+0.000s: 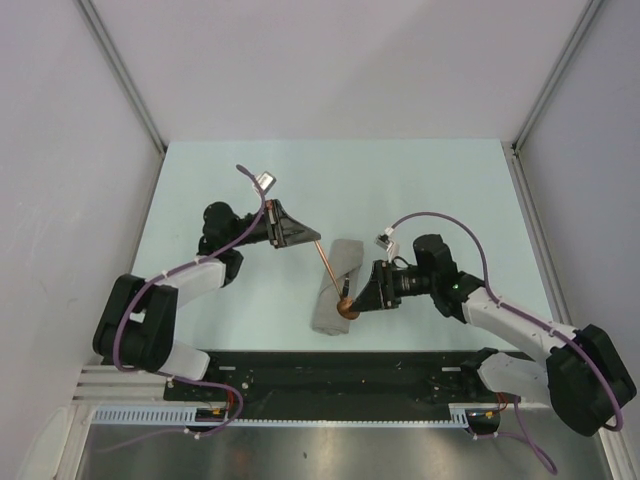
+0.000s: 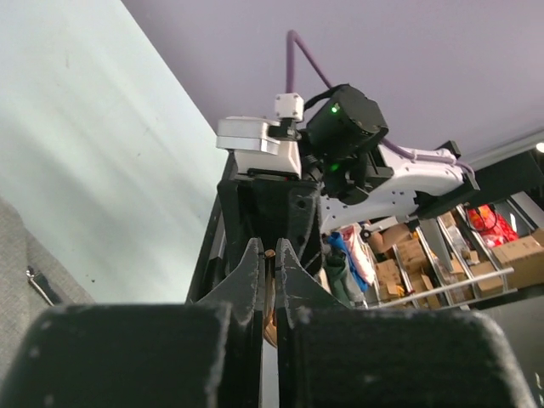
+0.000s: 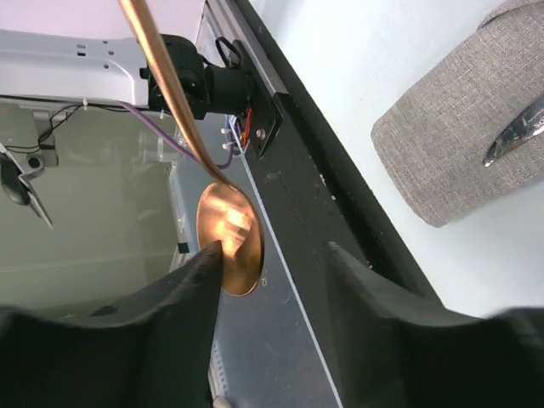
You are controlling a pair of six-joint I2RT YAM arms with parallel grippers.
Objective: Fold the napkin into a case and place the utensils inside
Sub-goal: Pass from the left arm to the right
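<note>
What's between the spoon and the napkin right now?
Nothing visible lies between them. The spoon, pinched at its handle by the left hand, hangs slanted over the napkin. The open right hand sits close at the bowl, one finger beside it. A knife tip shows on the napkin.

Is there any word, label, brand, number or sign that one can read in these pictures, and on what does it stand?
No text can be read in any view.
Boxes and red pack behind the arms, left wrist view: may carry print, but too small and blurred to read.
Napkin, spoon: no marking shows.
</note>
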